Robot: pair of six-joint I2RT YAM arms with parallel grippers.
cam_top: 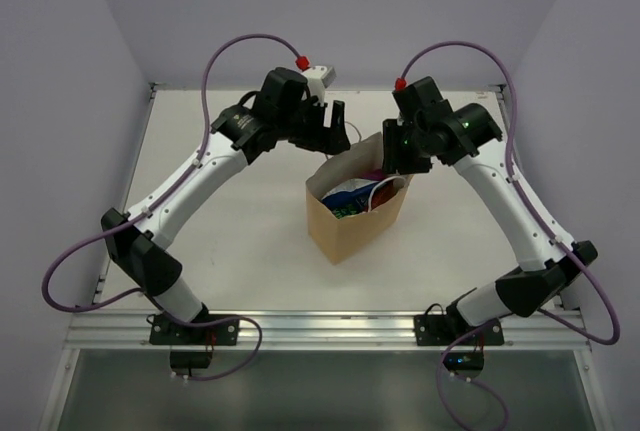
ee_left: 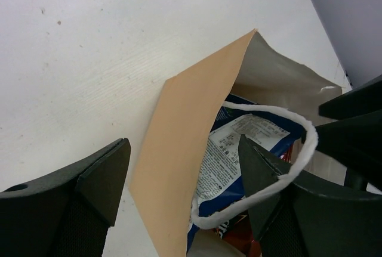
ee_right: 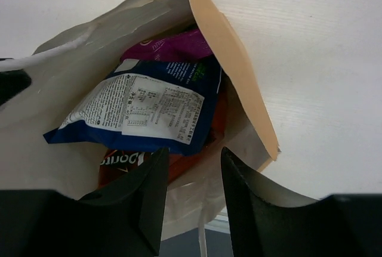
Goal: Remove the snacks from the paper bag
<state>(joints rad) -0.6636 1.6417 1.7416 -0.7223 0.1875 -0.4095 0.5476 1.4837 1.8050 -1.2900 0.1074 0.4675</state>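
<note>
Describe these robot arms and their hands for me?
The left arm and right arm have straight white links with black joints. A purple cable loops along each, tipped with red. The left hand and right hand each have two wedge-shaped black fingers.

The paper bag [cam_top: 345, 231] is coloured tan brown on the outside, and a paler grey-white is shown on its lining. Its cord handle [ee_left: 312, 139] is white. A blue packet [ee_right: 149, 114] is marked with a white panel of fine black print and a small green patch. A purple packet [ee_right: 173, 48] is tinted towards magenta. A red-orange chip bag [ee_right: 122, 160] is lettered in white. The table [cam_top: 230, 211] is plain white, faintly streaked. The left end effector [ee_left: 182, 149] and the right end effector [ee_right: 194, 155] are finished in black. The arms [cam_top: 205, 166] are cased in white with black joints, and the cables [cam_top: 245, 41] are sheathed in purple.
</note>
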